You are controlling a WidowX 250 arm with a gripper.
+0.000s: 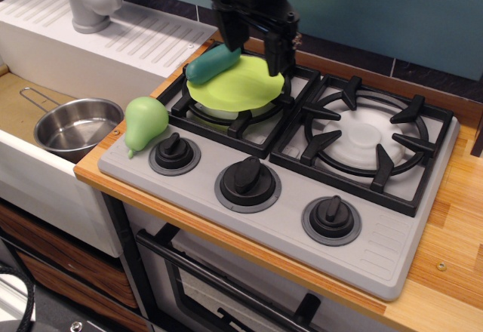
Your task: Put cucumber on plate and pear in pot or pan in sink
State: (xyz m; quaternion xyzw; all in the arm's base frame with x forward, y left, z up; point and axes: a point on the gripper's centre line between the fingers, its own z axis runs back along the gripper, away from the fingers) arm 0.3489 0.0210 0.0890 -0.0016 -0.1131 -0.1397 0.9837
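The dark teal cucumber [213, 64] lies on the back left rim of the lime-green plate [238, 84], which rests on the left burner grate. My black gripper [251, 47] hangs open just above the plate's back edge, its left finger by the cucumber's right end, not gripping it. The pale green pear [143, 124] lies on the stove's front left corner. The steel pot [75, 125] with its wire handle sits in the sink [23, 102] at the left.
A grey faucet [90, 0] stands on the ribbed white drainboard [143, 38]. The right burner grate [366, 139] and three black knobs [247, 179] are on the grey stove top. The wooden counter runs to the right.
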